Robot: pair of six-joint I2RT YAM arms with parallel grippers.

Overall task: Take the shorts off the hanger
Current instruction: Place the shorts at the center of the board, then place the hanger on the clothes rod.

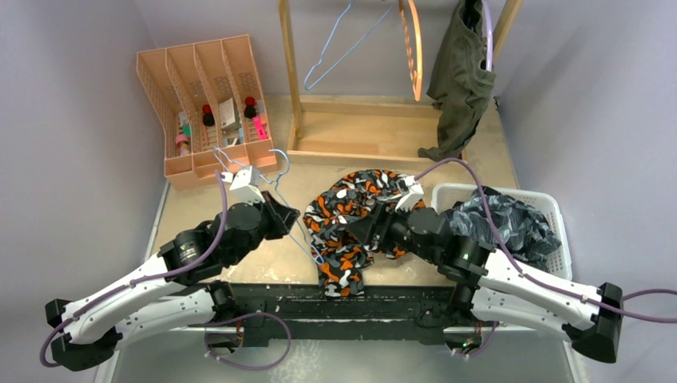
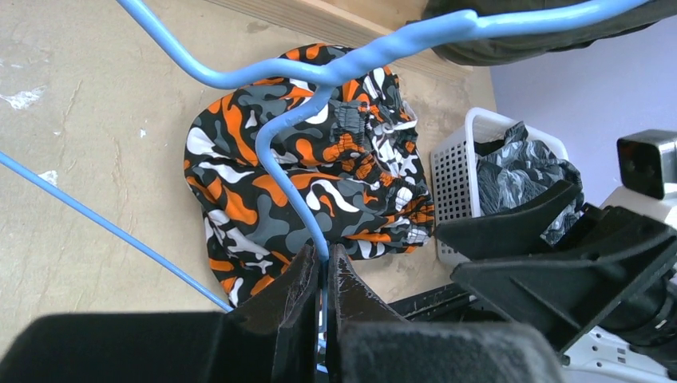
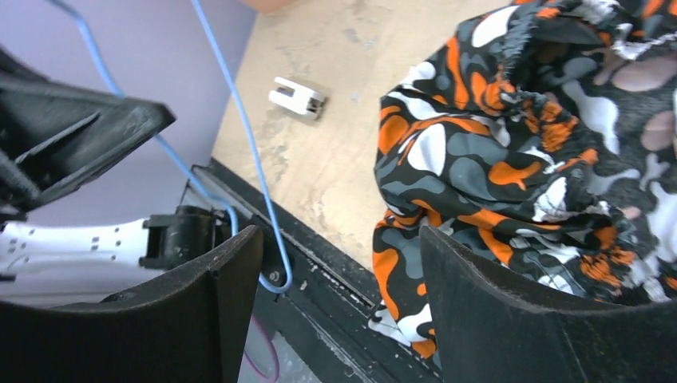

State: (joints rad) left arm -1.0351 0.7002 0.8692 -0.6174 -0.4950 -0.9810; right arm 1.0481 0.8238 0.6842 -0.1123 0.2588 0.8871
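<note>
Left gripper (image 2: 323,257) clamped on the blue hanger (image 2: 351,60); right gripper (image 3: 339,235) spread wide, holding nothing.
The left wrist view shows the fingers pinched onto the wire, with the camouflage shorts (image 1: 355,215) crumpled on the table (image 1: 383,132) just beyond them. The right wrist view adds a small white clip (image 3: 298,97) ahead and left of its open fingers, and the same shorts close ahead on the right. The top view shows olive shorts (image 1: 461,80) hanging from the wooden rack (image 1: 291,72), far beyond both grippers. The white basket (image 1: 447,189) beside the right wrist holds blue-grey patterned shorts (image 1: 503,223). A peach organiser (image 1: 160,88) beyond the left gripper holds small items.
</note>
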